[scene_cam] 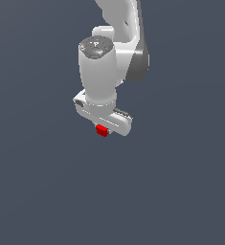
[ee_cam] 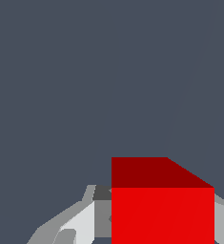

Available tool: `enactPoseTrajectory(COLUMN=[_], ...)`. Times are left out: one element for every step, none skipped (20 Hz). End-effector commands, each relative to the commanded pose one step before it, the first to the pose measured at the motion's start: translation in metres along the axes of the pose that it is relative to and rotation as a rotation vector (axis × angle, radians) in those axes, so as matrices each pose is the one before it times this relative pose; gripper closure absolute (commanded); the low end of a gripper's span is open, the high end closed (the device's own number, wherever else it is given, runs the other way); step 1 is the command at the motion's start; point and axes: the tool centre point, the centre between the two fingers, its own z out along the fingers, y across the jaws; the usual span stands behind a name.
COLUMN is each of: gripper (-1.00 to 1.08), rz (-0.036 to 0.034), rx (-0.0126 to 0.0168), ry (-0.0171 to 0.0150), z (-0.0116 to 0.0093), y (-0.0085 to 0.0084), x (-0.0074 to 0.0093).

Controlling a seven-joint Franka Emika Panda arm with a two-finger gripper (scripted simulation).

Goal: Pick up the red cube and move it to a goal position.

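The red cube (scene_cam: 102, 130) shows just under the white gripper body in the exterior view, near the middle of the picture. My gripper (scene_cam: 103, 131) is shut on the cube; the fingers are mostly hidden by the hand from this angle. In the wrist view the red cube (ee_cam: 162, 209) fills the space between the two grey-white fingers (ee_cam: 80, 224), which press on its sides. The cube looks to be held off the dark floor, though the height cannot be judged.
The white arm (scene_cam: 118, 43) rises above the gripper towards the top of the exterior view. A plain dark grey-blue surface (scene_cam: 37, 191) lies all around. No goal marker shows.
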Motion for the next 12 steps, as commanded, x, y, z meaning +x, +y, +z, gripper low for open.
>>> enactPoseTrajectory(gripper=[1.08,1.08,1.08,1.08,1.08,1.08,1.08,1.08,1.08,1.08,1.08,1.08], rz=[-0.00024,0.00000,0.00000,0.00000,0.00000,0.00000,0.00000,0.00000,0.00000,0.00000,0.00000,0.00000], rx=[-0.00027,0.00000,0.00000,0.00000,0.00000,0.00000,0.00000,0.00000,0.00000,0.00000,0.00000,0.00000], ry=[-0.00040,0.00000,0.00000,0.00000,0.00000,0.00000,0.00000,0.00000,0.00000,0.00000,0.00000,0.00000], z=[-0.02652,-0.01011,-0.01001,-0.00990,-0.00979,-0.00962,-0.00920,-0.00878,-0.00839,-0.00802,-0.00769,-0.00737], y=[0.00397,0.00142,0.00139,0.00137,0.00134,0.00130,0.00123,0.00116,0.00110,0.00104,0.00099,0.00094], x=[0.00822,0.00340,0.00339,0.00338,0.00337,0.00334,0.00322,0.00310,0.00299,0.00288,0.00279,0.00270])
